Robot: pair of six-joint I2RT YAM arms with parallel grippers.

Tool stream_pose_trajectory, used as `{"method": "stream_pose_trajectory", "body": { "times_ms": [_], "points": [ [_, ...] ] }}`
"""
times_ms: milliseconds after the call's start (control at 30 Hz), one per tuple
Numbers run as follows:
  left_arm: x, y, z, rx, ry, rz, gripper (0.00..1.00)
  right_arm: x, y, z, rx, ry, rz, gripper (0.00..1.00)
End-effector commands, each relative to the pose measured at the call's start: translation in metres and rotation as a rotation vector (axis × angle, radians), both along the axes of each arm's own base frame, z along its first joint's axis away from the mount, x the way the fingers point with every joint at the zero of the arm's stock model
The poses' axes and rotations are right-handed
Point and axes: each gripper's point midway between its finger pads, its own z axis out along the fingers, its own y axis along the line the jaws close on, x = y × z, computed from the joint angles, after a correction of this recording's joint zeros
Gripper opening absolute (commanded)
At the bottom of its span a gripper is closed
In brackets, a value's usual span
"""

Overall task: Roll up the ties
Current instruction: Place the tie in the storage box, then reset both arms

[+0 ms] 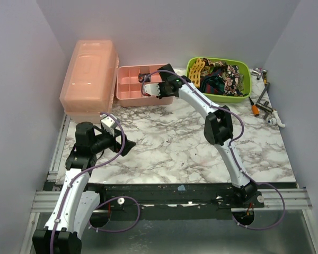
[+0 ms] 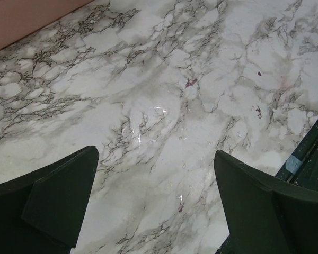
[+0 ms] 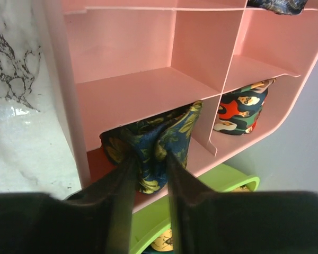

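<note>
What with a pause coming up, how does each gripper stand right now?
Left gripper: open, empty, above the marble table.
Right gripper: fingers narrowly apart at the rolled navy tie in the pink organizer; grip cannot be told.

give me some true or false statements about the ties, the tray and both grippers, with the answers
1. The left gripper is open above the white marble table, holding nothing. True.
2. The green plastic basket is empty. False: it holds a heap of patterned ties.
3. The right gripper is at the pink plastic compartment tray. True.
4. The rolled dark navy tie with yellow-green spots lies on the marble. False: it sits in a tray compartment.
5. A second rolled tie sits in the compartment beside it. True.
</note>
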Motion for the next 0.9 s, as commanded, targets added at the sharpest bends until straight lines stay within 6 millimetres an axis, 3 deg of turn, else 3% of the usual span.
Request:
{"method": "stream_pose_trajectory", "body": {
  "times_ms": [0, 233, 367, 433, 533, 567, 733, 867],
  "points": [
    [0.002, 0.001, 0.005, -0.002, -0.009, -0.002, 0.98, 0.001, -0.004, 0.008, 0.018, -0.017, -0.047, 0.38],
    [0.007, 0.002, 0.007, -0.008, -0.005, 0.013, 0.98, 0.009, 0.006, 0.066, 0.134, -0.118, -0.056, 0.51],
    [0.02, 0.008, 0.013, -0.002, -0.015, 0.076, 0.98, 0.009, 0.008, 0.104, 0.201, -0.173, -0.062, 0.59],
    [0.031, 0.014, 0.015, -0.012, 0.012, 0.143, 0.98, 0.006, 0.008, 0.122, 0.238, -0.194, -0.068, 0.71],
    [0.048, 0.022, 0.015, 0.014, 0.095, 0.214, 0.98, 0.001, 0.005, 0.15, 0.296, -0.235, -0.092, 0.97],
    [0.053, 0.026, 0.013, 0.032, 0.138, 0.235, 0.98, -0.001, 0.004, 0.161, 0.322, -0.248, -0.105, 1.0],
    [0.081, 0.029, 0.041, 0.079, 0.156, 0.236, 0.98, -0.013, -0.014, 0.203, 0.424, -0.279, -0.199, 1.0],
    [0.11, 0.032, 0.074, 0.105, 0.103, 0.247, 0.98, -0.027, -0.044, 0.234, 0.531, -0.288, -0.323, 1.0]
  ]
}}
